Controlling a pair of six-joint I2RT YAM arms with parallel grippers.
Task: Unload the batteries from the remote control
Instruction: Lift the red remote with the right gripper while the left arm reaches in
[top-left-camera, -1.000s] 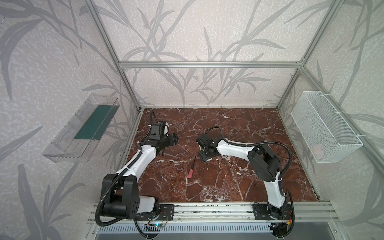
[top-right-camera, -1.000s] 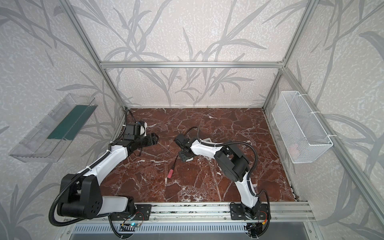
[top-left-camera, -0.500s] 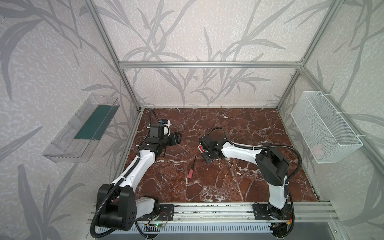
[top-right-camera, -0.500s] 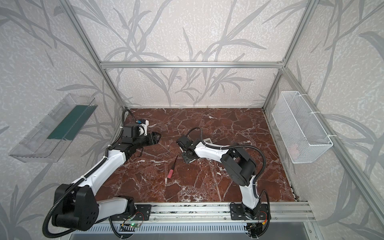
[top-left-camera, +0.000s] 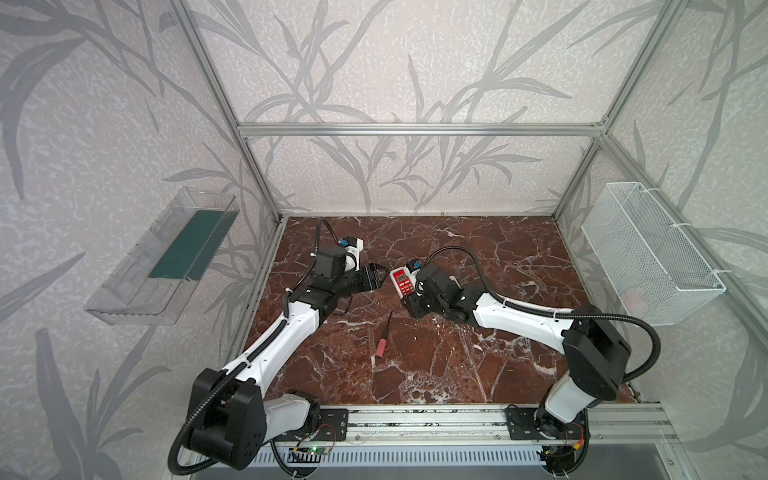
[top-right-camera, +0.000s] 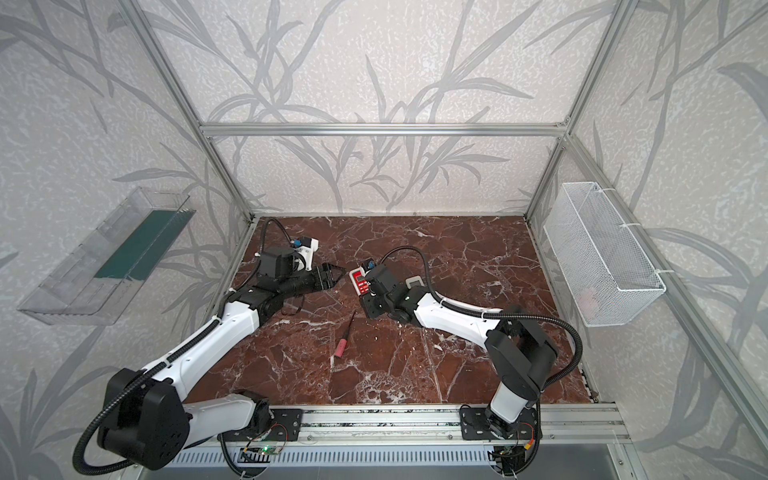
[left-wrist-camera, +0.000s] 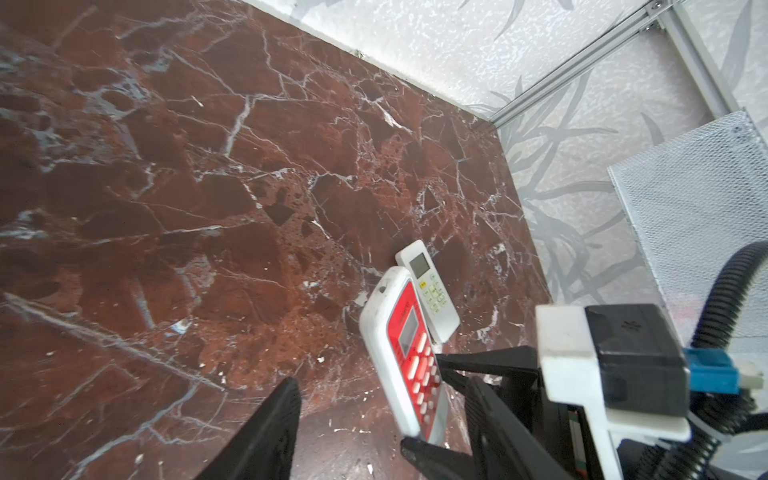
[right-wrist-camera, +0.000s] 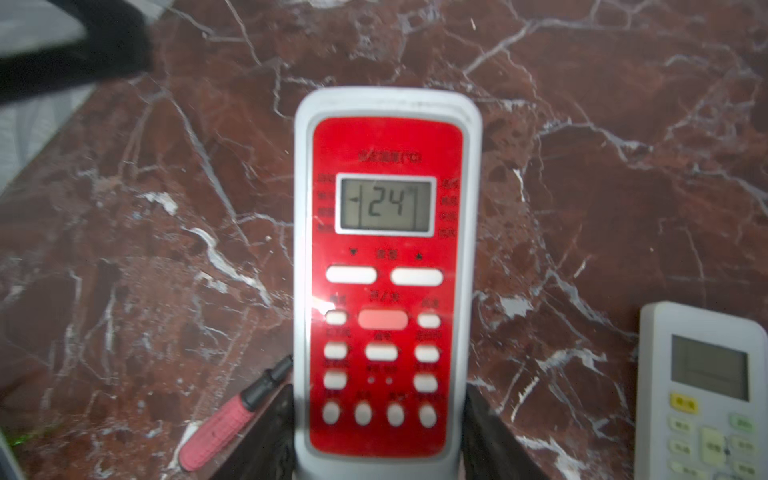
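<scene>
The right claw (right-wrist-camera: 380, 440) grips the red remote (right-wrist-camera: 384, 249), buttons up. The left claw (top-left-camera: 380, 277), open and empty just left of it, should probably take the free end squarely before any flip.

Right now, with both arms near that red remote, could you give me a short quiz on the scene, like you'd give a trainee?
1. True or false: the left gripper is gripping the red remote.
2. Which tool lies on the table between the arms? A) pink-handled screwdriver B) scissors C) tweezers
3. Fill in: the red remote's display reads ___.

Key:
1. False. The right gripper holds it, and the left one is open.
2. A
3. 24
</scene>
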